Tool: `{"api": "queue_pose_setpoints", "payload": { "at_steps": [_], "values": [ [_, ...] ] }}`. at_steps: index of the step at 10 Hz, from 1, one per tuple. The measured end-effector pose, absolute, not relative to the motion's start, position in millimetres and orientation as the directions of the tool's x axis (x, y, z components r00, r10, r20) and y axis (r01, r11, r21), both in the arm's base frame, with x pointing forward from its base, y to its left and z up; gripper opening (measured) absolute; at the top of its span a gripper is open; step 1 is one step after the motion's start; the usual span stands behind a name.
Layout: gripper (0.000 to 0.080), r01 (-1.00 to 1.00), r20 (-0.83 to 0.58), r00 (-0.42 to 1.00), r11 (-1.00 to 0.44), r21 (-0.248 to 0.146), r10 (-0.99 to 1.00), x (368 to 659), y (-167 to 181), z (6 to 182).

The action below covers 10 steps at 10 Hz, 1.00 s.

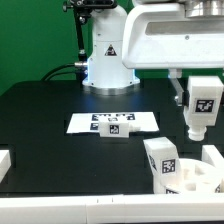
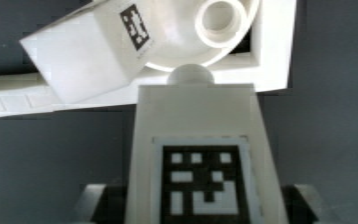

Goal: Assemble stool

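My gripper (image 1: 197,95) is shut on a white stool leg (image 1: 203,110) with a square tag and holds it upright above the table at the exterior view's right. Below it the round white seat disc (image 1: 195,178) lies at the front right, with another tagged leg (image 1: 160,156) standing on it. In the wrist view the held leg (image 2: 201,130) fills the middle between my fingers (image 2: 98,203), and its rounded tip points at the seat (image 2: 194,45) and a round socket (image 2: 222,14). The gripper (image 2: 202,208) clamps the leg at its tagged end.
The marker board (image 1: 92,122) lies flat mid-table, with a small lone white tagged block (image 1: 113,128) at its front edge. The arm's white base (image 1: 108,55) stands behind it. White rails run along the front edge (image 1: 70,201) and at the left (image 1: 4,160).
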<state>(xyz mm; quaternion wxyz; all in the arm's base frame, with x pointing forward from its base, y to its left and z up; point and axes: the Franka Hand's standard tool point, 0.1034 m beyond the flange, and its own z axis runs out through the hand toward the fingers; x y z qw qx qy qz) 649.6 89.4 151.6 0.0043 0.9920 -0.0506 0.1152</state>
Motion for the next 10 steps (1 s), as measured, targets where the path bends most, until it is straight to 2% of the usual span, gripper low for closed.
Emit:
{"api": "queue_pose_setpoints", "payload": {
  "at_steps": [2, 4, 6, 9, 10],
  "values": [
    [0.032, -0.119, 0.229, 0.966, -0.993, -0.007, -0.117, 649, 92, 146.6],
    [0.032, -0.124, 0.213, 0.97, -0.992, 0.004, -0.12, 646, 101, 120.9],
    [0.032, -0.116, 0.222, 0.969, -0.993, 0.006, -0.111, 644, 110, 107.6],
    [0.032, -0.113, 0.229, 0.967, -0.994, 0.007, -0.108, 645, 110, 104.4],
    [0.032, -0.111, 0.233, 0.967, -0.994, 0.009, -0.106, 644, 110, 96.9]
  ]
}}
